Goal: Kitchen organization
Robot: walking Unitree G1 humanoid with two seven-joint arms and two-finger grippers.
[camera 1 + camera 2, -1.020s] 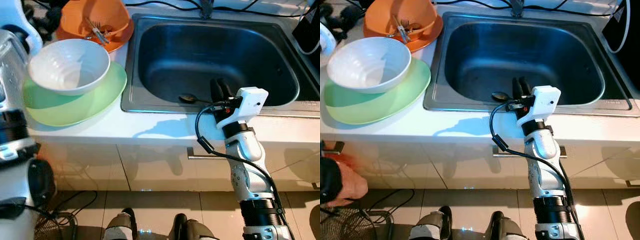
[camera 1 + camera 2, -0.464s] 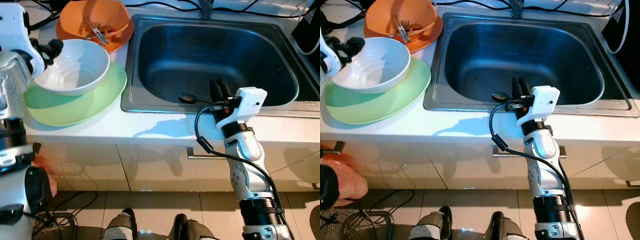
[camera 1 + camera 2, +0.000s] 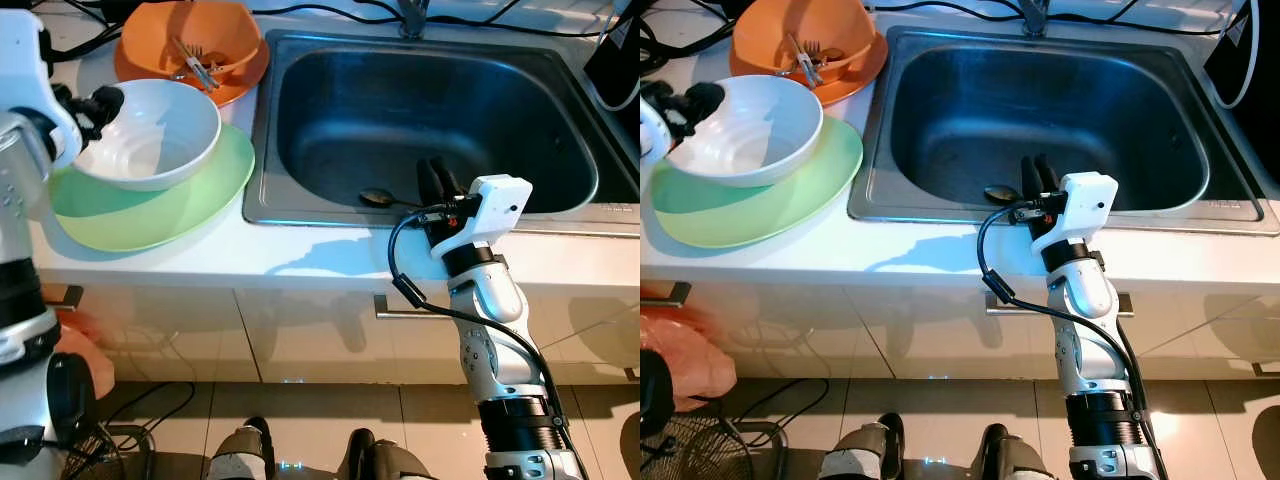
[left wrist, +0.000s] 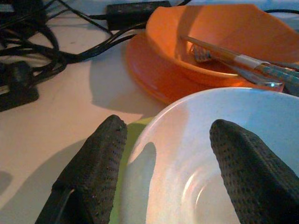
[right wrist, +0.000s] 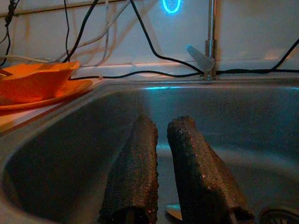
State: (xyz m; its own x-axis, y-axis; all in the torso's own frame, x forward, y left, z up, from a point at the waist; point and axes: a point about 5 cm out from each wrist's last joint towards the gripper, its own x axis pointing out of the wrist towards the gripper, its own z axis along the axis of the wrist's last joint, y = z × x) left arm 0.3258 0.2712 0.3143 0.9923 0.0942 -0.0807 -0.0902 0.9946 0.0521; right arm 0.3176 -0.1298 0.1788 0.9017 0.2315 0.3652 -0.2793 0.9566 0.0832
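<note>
The tidy-up looks like it has only just started, as far as I can judge. The white bowl (image 3: 148, 132) sits on the green plate (image 3: 160, 205) on the counter (image 3: 300, 258), to the left of the sink (image 3: 430, 110). Behind them the orange bowl (image 3: 190, 40) sits on an orange plate (image 4: 154, 77), with some forks and sticks (image 3: 195, 62) lying inside it. A spoon (image 3: 378, 198) lies at the bottom of the sink, near the front wall. None of these things is lifted up, so it seems almost all the work is left to do. The left gripper (image 4: 168, 168) is at the white bowl. Its two black fingers (image 4: 93, 172) are wide apart, one outside the bowl's rim and one over the inside, with the rim in between them. They are close to the rim, but I cannot tell if they touch it, and they are not squeezing it. It looks ready to grab the bowl by its edge. The right gripper (image 3: 438, 182) hangs over the front edge of the sink, pointing in. Its fingers (image 5: 135, 172) are close together with a thin gap, and they hold nothing. The spoon is just beside them, down on the sink floor.
</note>
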